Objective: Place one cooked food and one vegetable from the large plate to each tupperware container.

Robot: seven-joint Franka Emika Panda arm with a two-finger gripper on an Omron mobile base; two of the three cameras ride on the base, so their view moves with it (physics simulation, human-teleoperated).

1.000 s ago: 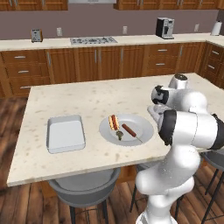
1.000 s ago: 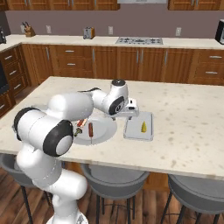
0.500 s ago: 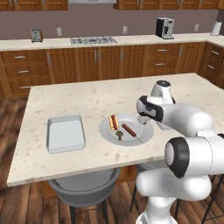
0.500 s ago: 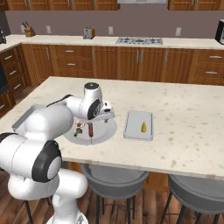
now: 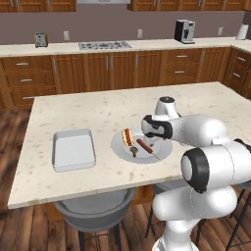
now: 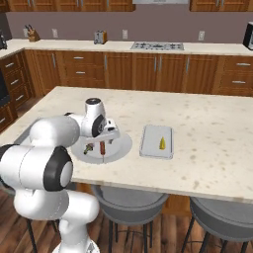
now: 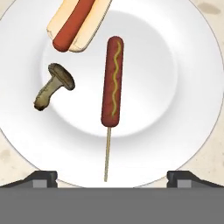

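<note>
Speckled beige stone covers the island counter (image 5: 98, 110) in the left base view, where the round, shallow, light grey plate (image 5: 119, 145) sits near the middle. On it lie the red-and-tan hot dog in its bun (image 5: 128, 137) at about 10 o'clock, the thin reddish-brown sausage on a skewer (image 5: 145, 147) toward 3 o'clock, and the olive-brown mushroom-shaped bit (image 5: 133, 151), a small dark blob near 6 o'clock. The robot's white arm covers the plate's 1 o'clock edge. A pale grey rectangular tray with rounded corners (image 5: 73, 149) lies well apart at the plate's 9 o'clock. The two-finger gripper (image 5: 150, 142) hangs over the plate, its fingers hard to make out.

From the right base view, the arm hides much of the plate's (image 6: 122, 147) far-left part; the sausage (image 6: 102, 147) and mushroom (image 6: 88, 147) peek out below the gripper (image 6: 105, 142), and the hot dog cannot be picked out. A second pale grey tray (image 6: 152, 143) lies beside the plate at 3 o'clock, holding a tiny yellow wedge-like chunk (image 6: 162, 143).

Looking along the hand, the skewered sausage (image 7: 112, 81) lies lengthwise at centre with a yellow squiggle on it, its stick pointing to 6 o'clock. The mushroom (image 7: 54, 85) sits at 9 o'clock, and the hot dog (image 7: 77, 22) at 11 o'clock is cut off by the top edge. The plate's (image 7: 192, 78) rim runs out of frame. Both dark fingertips (image 7: 40, 179) stand spread wide at the bottom corners, gripping nothing.
</note>
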